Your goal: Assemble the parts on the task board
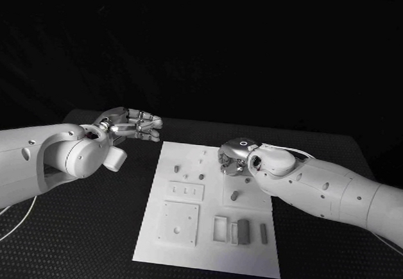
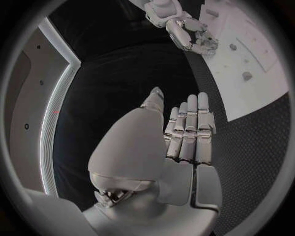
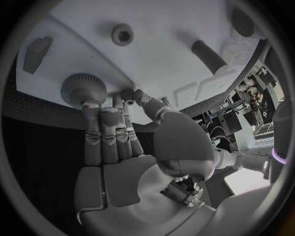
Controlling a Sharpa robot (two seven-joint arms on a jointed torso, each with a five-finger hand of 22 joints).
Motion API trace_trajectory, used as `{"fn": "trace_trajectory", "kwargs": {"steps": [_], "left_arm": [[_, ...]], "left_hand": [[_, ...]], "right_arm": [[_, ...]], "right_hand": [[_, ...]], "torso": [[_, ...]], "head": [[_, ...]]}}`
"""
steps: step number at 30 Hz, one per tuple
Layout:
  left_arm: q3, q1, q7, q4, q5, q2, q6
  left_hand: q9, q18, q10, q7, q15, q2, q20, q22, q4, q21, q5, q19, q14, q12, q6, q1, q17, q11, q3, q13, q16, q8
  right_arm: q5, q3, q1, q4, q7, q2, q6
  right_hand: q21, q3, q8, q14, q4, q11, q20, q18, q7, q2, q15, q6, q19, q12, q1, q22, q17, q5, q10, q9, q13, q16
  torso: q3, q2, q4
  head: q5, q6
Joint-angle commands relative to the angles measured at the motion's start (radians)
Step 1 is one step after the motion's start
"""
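The white task board point(image 1: 249, 258) lies in the middle of the black table. Small grey parts stand on it: pegs point(image 1: 202, 176) toward the far end and upright blocks point(image 1: 243, 230) nearer me. My right hand point(image 1: 235, 157) hovers low over the board's far right part. In the right wrist view its fingertips point(image 3: 101, 110) touch a round knurled part point(image 3: 81, 88) at the board's edge, thumb alongside, nothing clasped. My left hand point(image 1: 128, 123) is off the board's far left corner, above the table, fingers point(image 2: 191, 128) straight and together, holding nothing.
A ring-shaped part point(image 3: 123, 34) and a dark cylinder peg point(image 3: 209, 53) sit on the board nearer me than my right hand. A square plate point(image 1: 179, 223) and a slotted plate point(image 1: 185, 191) lie on the board's left side.
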Motion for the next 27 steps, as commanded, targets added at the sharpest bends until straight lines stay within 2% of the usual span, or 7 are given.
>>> {"fn": "trace_trajectory", "kwargs": {"steps": [1,8,12,19,27], "left_arm": [[0.001,0.002,0.005,0.001,-0.004,0.003,0.016],[0.001,0.002,0.004,0.001,-0.005,0.003,0.015],[0.001,0.002,0.004,0.001,-0.005,0.001,0.014],[0.001,0.002,0.004,0.002,-0.006,0.001,0.015],[0.001,0.003,0.005,0.002,-0.01,0.001,0.014]], "left_hand": [[-0.001,0.013,0.002,-0.002,0.005,-0.003,0.001,-0.001,0.0,-0.007,0.001,0.003,0.001,-0.007,0.007,0.001,0.002,-0.008,-0.005,-0.001,-0.005,-0.006],[-0.002,0.013,0.002,-0.002,0.005,-0.003,0.001,-0.001,0.0,-0.007,0.001,0.003,0.001,-0.007,0.007,0.002,0.002,-0.008,-0.005,-0.001,-0.006,-0.007],[-0.002,0.013,0.002,-0.002,0.005,-0.003,0.001,-0.001,0.0,-0.007,0.001,0.003,0.001,-0.007,0.007,0.002,0.002,-0.008,-0.006,-0.001,-0.006,-0.007],[-0.002,0.013,0.003,-0.002,0.005,-0.003,0.001,-0.001,0.0,-0.007,0.001,0.003,0.001,-0.008,0.008,0.002,0.003,-0.008,-0.006,-0.001,-0.006,-0.007],[-0.002,0.013,0.003,-0.001,0.005,-0.003,0.001,-0.001,0.0,-0.008,0.001,0.004,0.001,-0.008,0.008,0.001,0.003,-0.008,-0.006,-0.001,-0.007,-0.007]], "right_arm": [[-0.011,-0.007,-0.012,-0.001,0.001,0.002,0.048],[-0.035,-0.007,-0.014,0.001,-0.005,0.003,0.042],[-0.047,-0.007,-0.014,0.001,-0.011,0.002,0.033],[-0.06,-0.007,-0.016,0.008,-0.019,0.0,-0.029],[-0.082,-0.006,-0.016,0.023,-0.047,-0.002,-0.127]], "right_hand": [[0.007,0.008,0.008,-0.001,0.001,-0.006,-0.009,0.108,-0.002,0.011,-0.01,0.008,0.0,0.006,0.012,0.021,-0.002,0.002,0.014,0.003,0.004,0.005],[0.026,0.024,0.028,0.001,-0.001,-0.024,-0.01,0.108,-0.02,0.039,-0.027,0.047,0.001,0.023,0.054,0.022,-0.002,0.002,0.059,0.021,0.023,0.026],[0.03,0.035,0.032,-0.002,-0.002,-0.028,-0.009,0.108,-0.023,0.042,-0.032,0.056,-0.003,0.025,0.076,0.022,-0.004,0.002,0.069,0.028,0.03,0.029],[0.043,0.054,0.046,-0.003,-0.001,-0.043,-0.009,0.108,-0.034,0.049,-0.046,0.085,-0.001,0.039,0.096,0.021,-0.006,0.002,0.105,0.046,0.051,0.042],[0.049,0.06,0.05,-0.003,-0.001,-0.051,-0.01,0.108,-0.039,0.043,-0.054,0.096,0.001,0.044,0.096,0.02,-0.008,0.002,0.119,0.056,0.065,0.047]], "torso": [[-0.0003,0.001,-0.0008],[-0.0004,0.0,0.002],[-0.0006,0.0,0.0014],[-0.0001,0.001,-0.0004],[-0.0012,0.001,0.0014]], "head": [[-0.001,-0.003],[-0.003,-0.006],[-0.004,-0.007],[-0.003,-0.005],[-0.004,0.0]]}}
